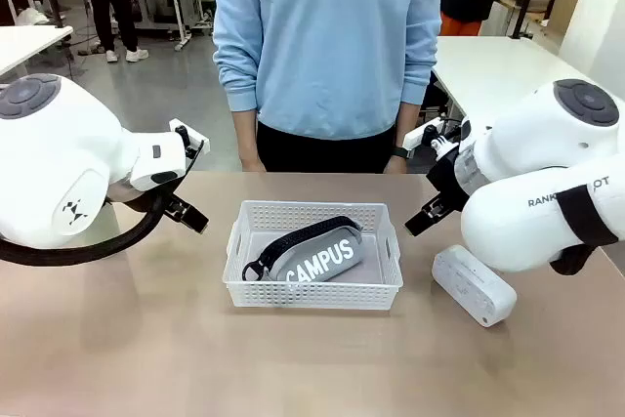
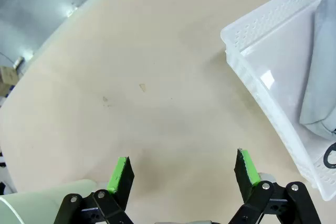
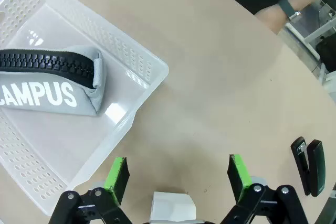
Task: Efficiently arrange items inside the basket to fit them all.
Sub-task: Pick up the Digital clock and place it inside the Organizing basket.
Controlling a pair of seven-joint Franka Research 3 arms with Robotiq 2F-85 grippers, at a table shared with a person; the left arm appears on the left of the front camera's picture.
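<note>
Packing looks barely begun: the grey CAMPUS pouch (image 1: 317,259) lies diagonally in the white basket (image 1: 312,296), the white oblong box (image 1: 473,285) on the counter (image 1: 146,339) beside it. Left claw (image 2: 184,163) and right claw (image 3: 177,166) both stand apart, empty. Next, likely, the right claw drops onto the box.

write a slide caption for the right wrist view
Open right gripper above bare table beside the white basket holding the grey CAMPUS pouch, a white box at the frame's bottom edge.
</note>
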